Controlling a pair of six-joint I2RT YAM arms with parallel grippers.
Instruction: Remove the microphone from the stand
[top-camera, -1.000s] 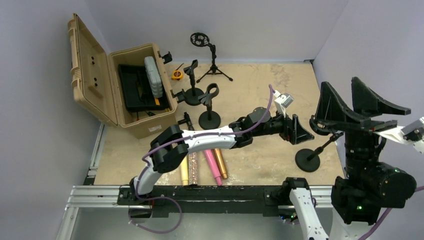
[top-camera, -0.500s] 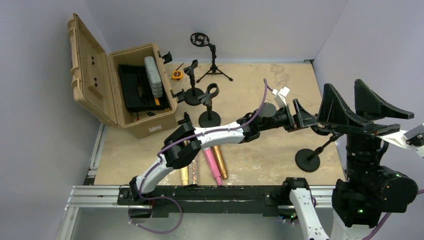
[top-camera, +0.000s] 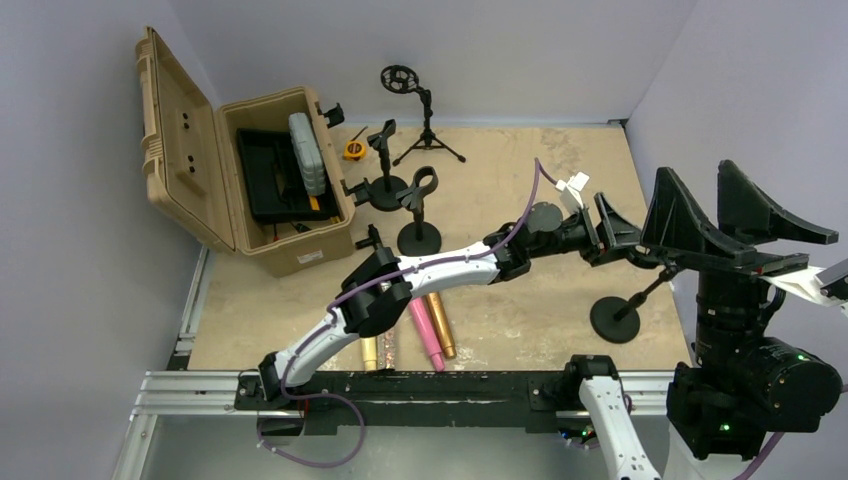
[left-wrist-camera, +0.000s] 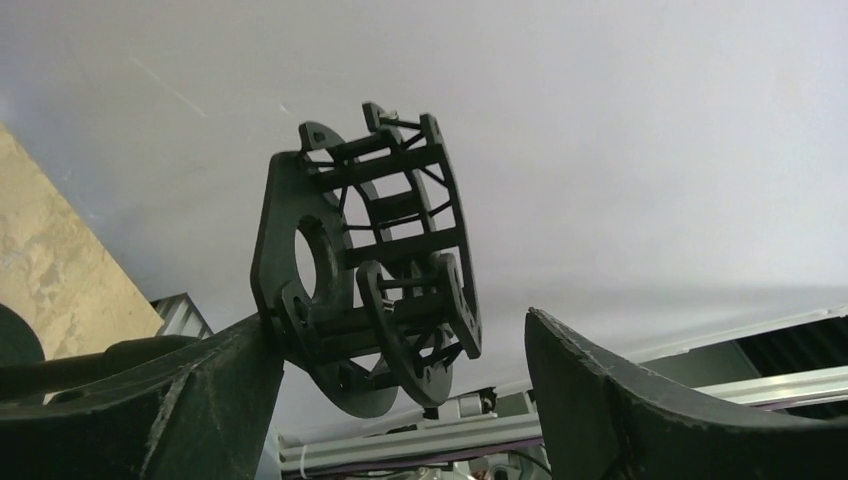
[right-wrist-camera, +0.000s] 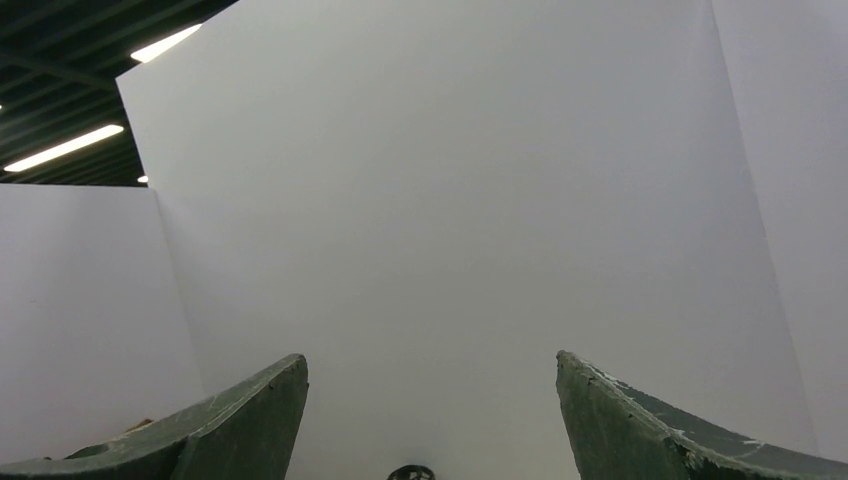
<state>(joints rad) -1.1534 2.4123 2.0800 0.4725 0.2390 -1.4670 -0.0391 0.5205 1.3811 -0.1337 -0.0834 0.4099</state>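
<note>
The left gripper (left-wrist-camera: 400, 322) is seen wide open, nothing gripped. The stand's cage mount (left-wrist-camera: 365, 270) sits between its 2 fingers, just beside 1. The right gripper (right-wrist-camera: 430, 365) is spread wide, empty. The microphones (top-camera: 428, 332) are laid well behind the left gripper, under its arm.

In the upper left of the top view the case (top-camera: 175, 140) is tan with a black tray (top-camera: 262, 172) inside, and the table (top-camera: 500, 185) is mottled beige. At lower centre lie a pink microphone (top-camera: 424, 332) and a gold microphone (top-camera: 441, 335); the stand (top-camera: 614, 320) at right is black. The white arm (top-camera: 440, 270) has black joints and a purple cable (top-camera: 531, 205).
</note>
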